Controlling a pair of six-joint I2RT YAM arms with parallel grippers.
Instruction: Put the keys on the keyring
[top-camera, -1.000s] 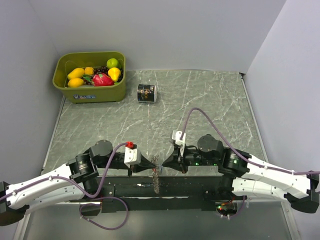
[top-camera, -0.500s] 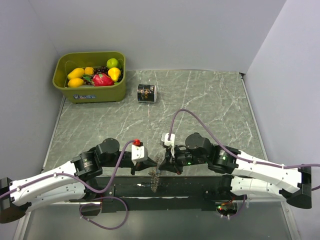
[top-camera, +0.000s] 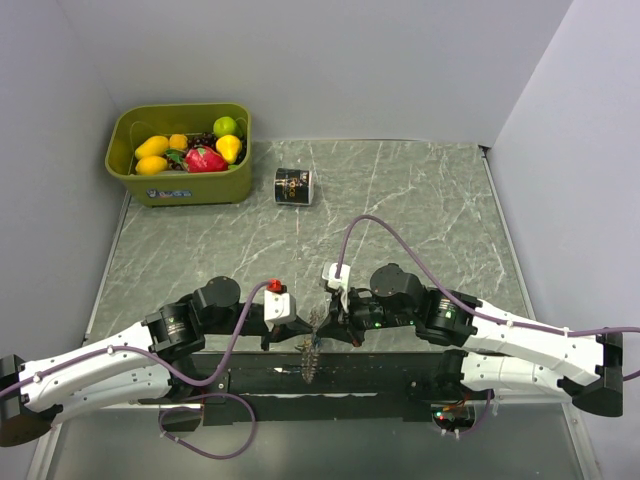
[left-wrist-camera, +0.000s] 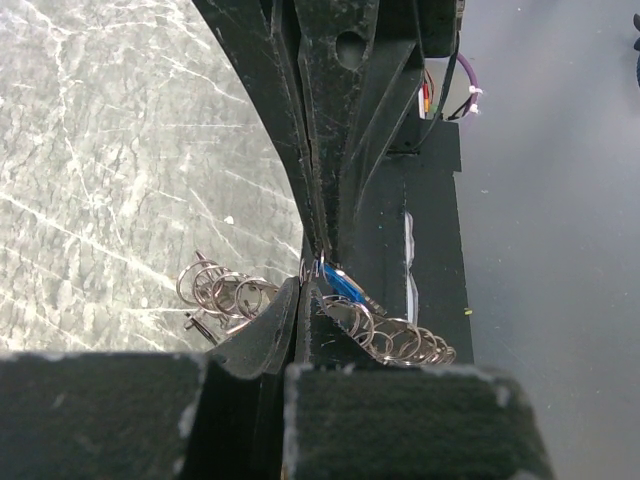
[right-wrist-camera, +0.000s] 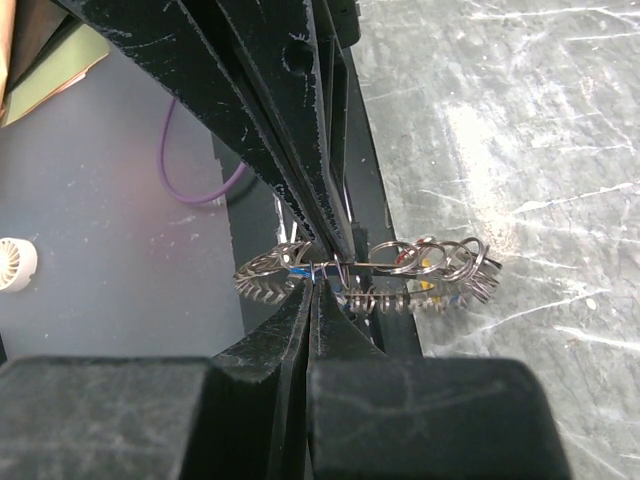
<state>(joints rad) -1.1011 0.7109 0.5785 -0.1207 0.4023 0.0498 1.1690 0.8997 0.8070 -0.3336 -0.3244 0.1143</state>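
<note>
A table (top-camera: 420, 200) with a grey-green, marble-patterned top veined in white is seen, closed in by pale panels (top-camera: 350, 60) at the back and on both sides. 2 things are set directly on it: a green bin (top-camera: 190, 188) is placed in the far left corner, and a small black labelled can (top-camera: 294, 186) is placed near the bin's right side, apart from it. A black mounting strip (top-camera: 380, 380) is fixed along the near edge.

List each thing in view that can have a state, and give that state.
left gripper: shut on the keyring
right gripper: shut on the keyring
keyring: pinched between both grippers, keys fringing it
can: lying on its side
bin: open-topped, holding fruit
</note>
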